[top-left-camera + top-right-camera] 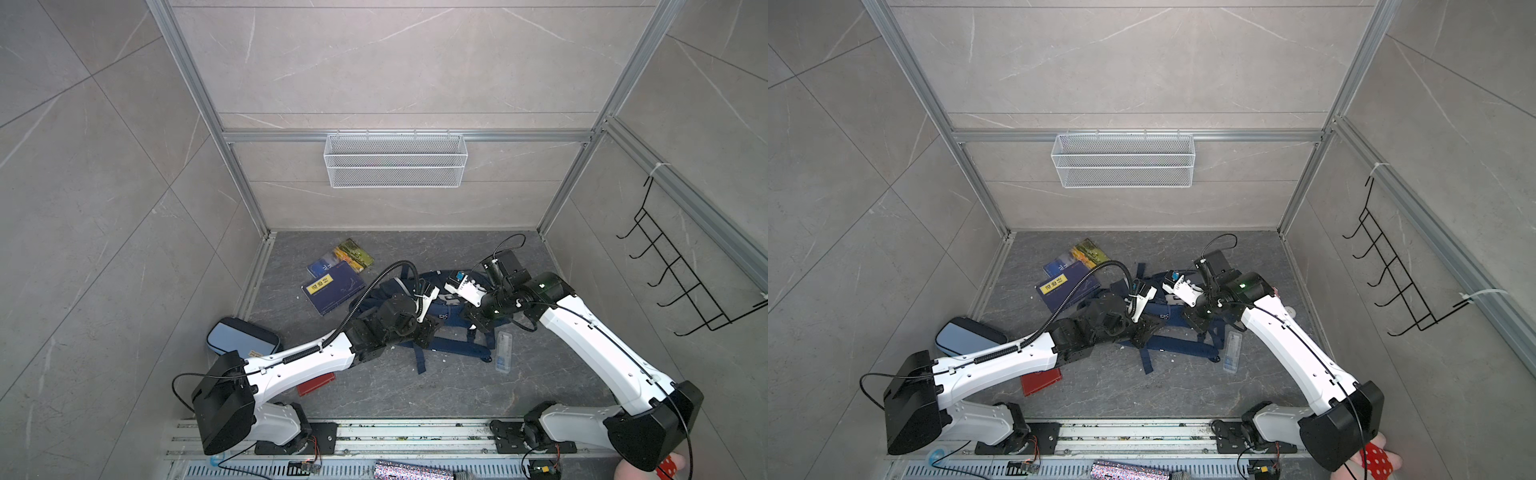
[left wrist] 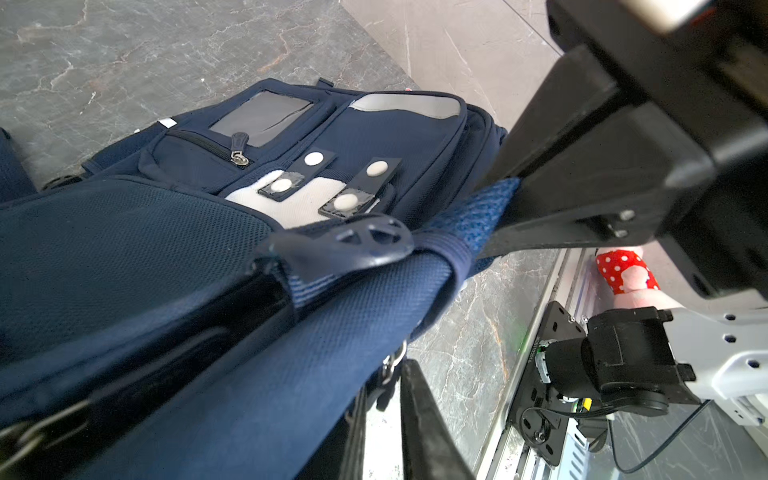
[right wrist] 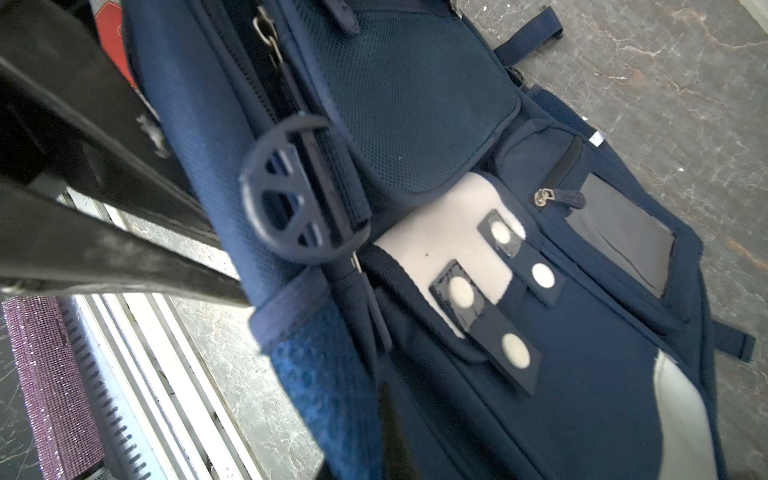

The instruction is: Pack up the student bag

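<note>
Overhead, both top views show the student bag (image 1: 451, 311) (image 1: 1163, 316) lying flat at mid-frame on the grey marble table (image 1: 415, 386). Its straps trail toward the lower edge, and the left gripper (image 1: 428, 330) and right gripper (image 1: 478, 318) are both down on it. Up-left of the bag lies a fan of books (image 1: 332, 291). At the left is a light-blue pencil case (image 1: 243, 338), contents hidden, and below it a flat red item (image 1: 316, 384) sits half under the left arm. Right of the straps, a clear plastic case (image 1: 503, 351) holds small items too fine to name. A white wire basket (image 1: 395, 160) hangs on the back wall. The left wrist view shows what the top views hide: the bag's front, with a closed zip pocket (image 2: 239, 156), a grey patch (image 2: 262, 116) and four pale snaps (image 2: 313, 158). The left fingers (image 2: 424, 424) lie against a padded navy fold, with an open gap between them. At upper right the right gripper is pinched on a blue mesh tab (image 2: 494, 203). The right wrist view shows the blue mesh tab (image 3: 316, 365) from the other side, with the right fingers (image 3: 124, 266) meeting at its edge, and a D-shaped plastic loop (image 3: 291, 195). The bag's inside is hidden in every view.
</note>
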Controlling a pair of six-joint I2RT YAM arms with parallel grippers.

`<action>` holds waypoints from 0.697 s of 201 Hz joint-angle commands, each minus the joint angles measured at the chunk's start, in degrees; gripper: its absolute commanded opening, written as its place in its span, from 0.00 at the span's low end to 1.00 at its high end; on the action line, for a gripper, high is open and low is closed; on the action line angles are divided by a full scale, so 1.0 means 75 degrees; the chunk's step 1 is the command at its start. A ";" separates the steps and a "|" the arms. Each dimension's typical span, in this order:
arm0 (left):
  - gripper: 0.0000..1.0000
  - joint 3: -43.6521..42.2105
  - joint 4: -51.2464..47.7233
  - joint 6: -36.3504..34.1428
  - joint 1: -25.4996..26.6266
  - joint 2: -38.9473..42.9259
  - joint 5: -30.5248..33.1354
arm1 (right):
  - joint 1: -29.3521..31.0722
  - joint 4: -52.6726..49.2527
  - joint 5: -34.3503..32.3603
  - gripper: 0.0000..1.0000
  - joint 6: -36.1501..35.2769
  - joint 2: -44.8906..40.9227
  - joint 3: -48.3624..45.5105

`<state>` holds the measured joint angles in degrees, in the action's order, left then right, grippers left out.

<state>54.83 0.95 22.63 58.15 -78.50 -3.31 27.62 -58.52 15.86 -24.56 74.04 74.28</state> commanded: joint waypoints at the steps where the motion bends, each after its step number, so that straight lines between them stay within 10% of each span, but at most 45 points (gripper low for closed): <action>1: 0.12 0.0023 0.0483 0.0039 -0.0028 -0.0092 0.0219 | -0.0002 0.0142 0.0687 0.00 0.0205 -0.0216 0.0338; 68: 0.00 -0.0061 0.0530 0.0154 -0.0010 -0.0069 0.0211 | 0.0006 0.0162 0.0628 0.00 0.0234 -0.0208 0.0335; 92: 0.19 -0.0047 0.0529 0.0156 0.0007 -0.0102 0.0433 | -0.0013 0.0174 0.0640 0.00 0.0264 -0.0249 0.0303; 140: 0.17 0.0102 0.0576 0.0134 0.0018 -0.0275 0.1012 | -0.0006 0.0208 0.0657 0.00 0.0315 -0.0307 0.0267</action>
<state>54.68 2.35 23.57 58.57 -79.29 -0.45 27.35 -58.48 15.86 -23.90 74.04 74.28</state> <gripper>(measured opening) 0.190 0.061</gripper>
